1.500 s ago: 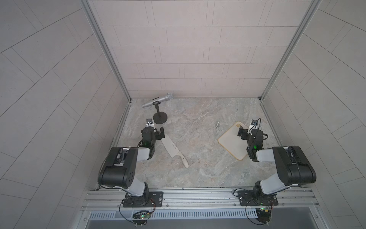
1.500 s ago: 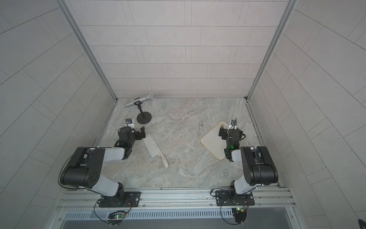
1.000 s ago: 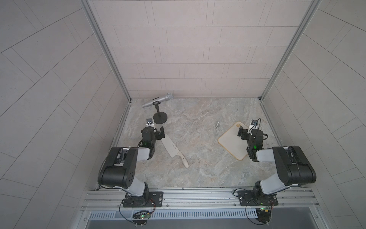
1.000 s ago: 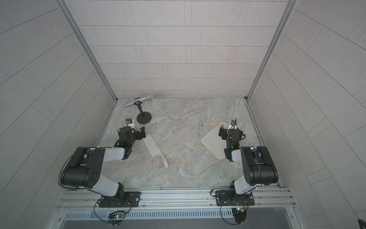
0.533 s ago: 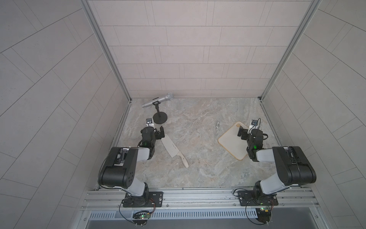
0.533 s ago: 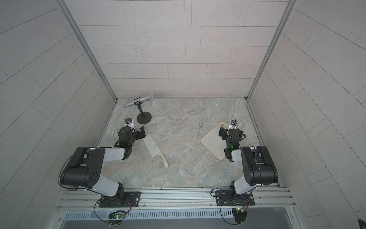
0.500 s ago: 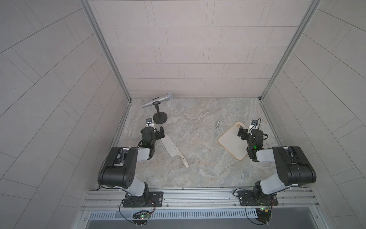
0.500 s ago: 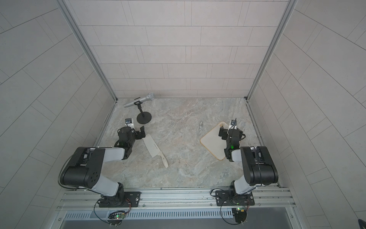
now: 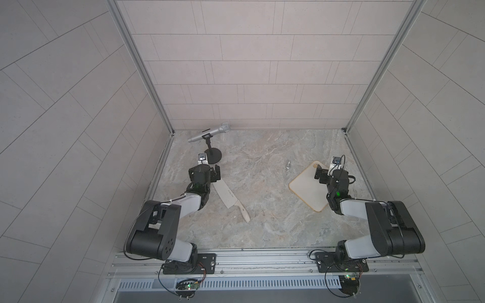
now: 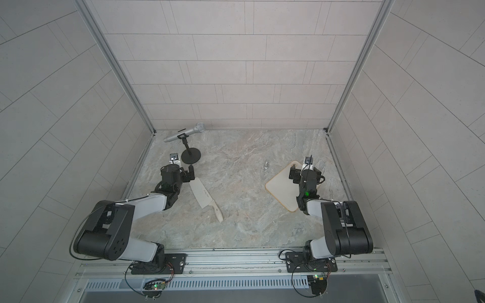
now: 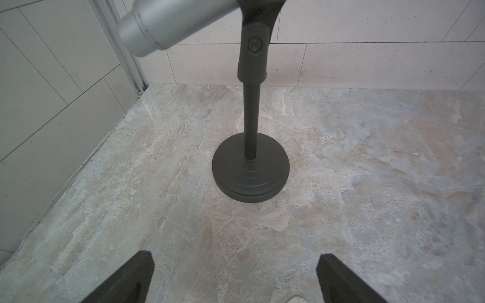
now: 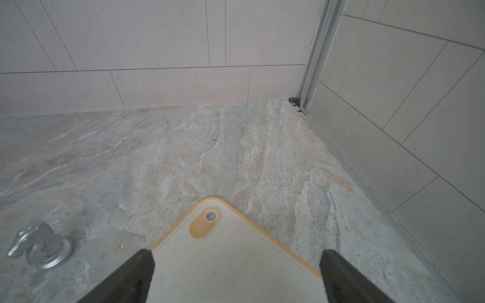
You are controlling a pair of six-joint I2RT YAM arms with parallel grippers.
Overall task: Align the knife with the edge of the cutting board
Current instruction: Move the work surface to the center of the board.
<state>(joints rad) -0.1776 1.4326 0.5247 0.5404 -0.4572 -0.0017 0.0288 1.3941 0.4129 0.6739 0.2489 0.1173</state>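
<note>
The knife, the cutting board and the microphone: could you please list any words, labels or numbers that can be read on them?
Knife: a faint dark marking on the blade, too small to read.
Cutting board: no text visible.
Microphone: no text visible.

Matt cutting board (image 12: 236,262), veined stone tabletop (image 12: 157,157)

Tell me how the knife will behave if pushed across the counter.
The knife lies flat on the stone-look counter, so it probably slides, not rolls. Its broad blade likely outweighs the slim handle, so an off-centre push may spin it.
</note>
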